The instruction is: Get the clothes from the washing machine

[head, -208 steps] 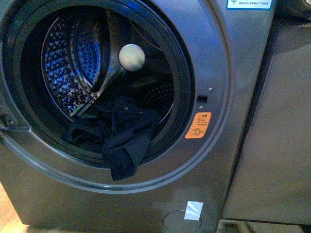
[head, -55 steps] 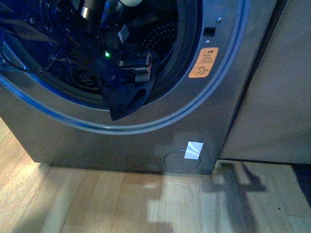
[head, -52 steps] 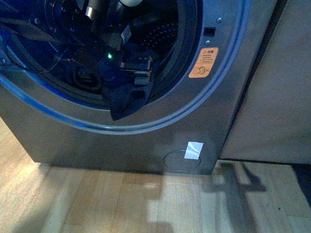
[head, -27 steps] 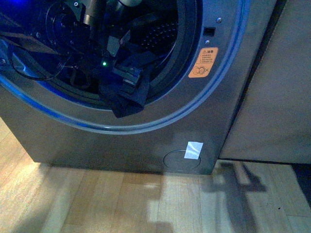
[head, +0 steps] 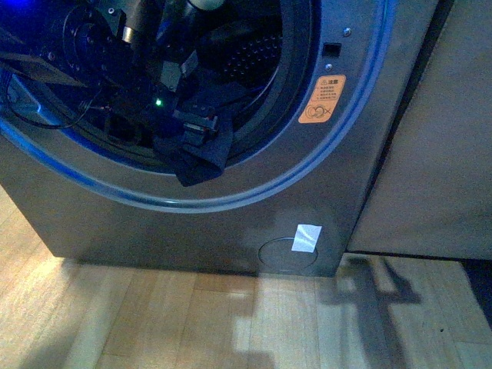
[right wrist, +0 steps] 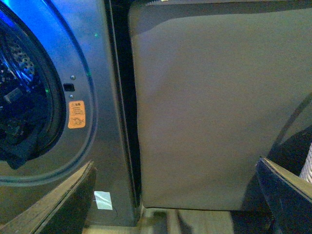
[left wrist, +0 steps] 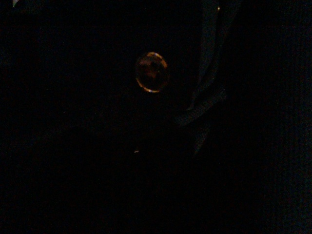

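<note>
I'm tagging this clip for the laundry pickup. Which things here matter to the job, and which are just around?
Job:
clothes, dark, hanging over the drum's lip
washing machine, porthole open

Just around:
white ball inside the drum
orange sticker
white tape patch
beige panel beside the machine
wooden floor

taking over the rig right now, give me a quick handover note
Left gripper: inside the washing machine, at the clothes; open or shut unclear, its wrist view is dark.
Right gripper: open, empty, outside the machine.
Clothes: dark bundle on the round mouth's lower lip, one end hanging over.
Done: nothing out yet.
Left: grip, pull clothes out.
</note>
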Available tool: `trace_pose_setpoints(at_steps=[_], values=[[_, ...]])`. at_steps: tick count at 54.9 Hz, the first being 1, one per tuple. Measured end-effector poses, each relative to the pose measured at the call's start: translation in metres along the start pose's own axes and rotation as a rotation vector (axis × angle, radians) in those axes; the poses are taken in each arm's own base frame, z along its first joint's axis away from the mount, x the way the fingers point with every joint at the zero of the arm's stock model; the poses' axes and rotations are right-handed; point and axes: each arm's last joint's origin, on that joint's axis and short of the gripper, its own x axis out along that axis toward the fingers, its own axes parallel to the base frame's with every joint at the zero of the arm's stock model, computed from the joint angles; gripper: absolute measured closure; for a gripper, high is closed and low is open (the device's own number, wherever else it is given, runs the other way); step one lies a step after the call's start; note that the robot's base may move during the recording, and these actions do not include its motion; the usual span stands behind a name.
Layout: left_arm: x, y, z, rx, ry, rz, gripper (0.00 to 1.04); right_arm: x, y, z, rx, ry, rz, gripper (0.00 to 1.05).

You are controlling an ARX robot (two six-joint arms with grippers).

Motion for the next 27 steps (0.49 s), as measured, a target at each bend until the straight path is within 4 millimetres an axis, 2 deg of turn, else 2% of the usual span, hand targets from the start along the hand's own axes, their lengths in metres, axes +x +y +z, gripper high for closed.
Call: trace_pose_setpoints(at_steps=[3,19,24,27], values=[[0.0,-0.002,-0.002,-0.002,-0.001,-0.007,0.46,0.0,0.0,0.0,0.0,0.0,0.0,0.07],[-0.003,-0.009,-0.003,0.007,-0.021,-0.02,0.84,0.0,0.0,0.0,0.0,0.0,0.0,0.07],[-0.006,-0.01,-0.004,0.008,-0.032,-0.03,0.94,0.0,0.0,0.0,0.0,0.0,0.0,0.07],[-0.009,-0.011,-0.006,0.01,-0.038,-0.034,0.97,0.0,0.0,0.0,0.0,0.0,0.0,0.07]])
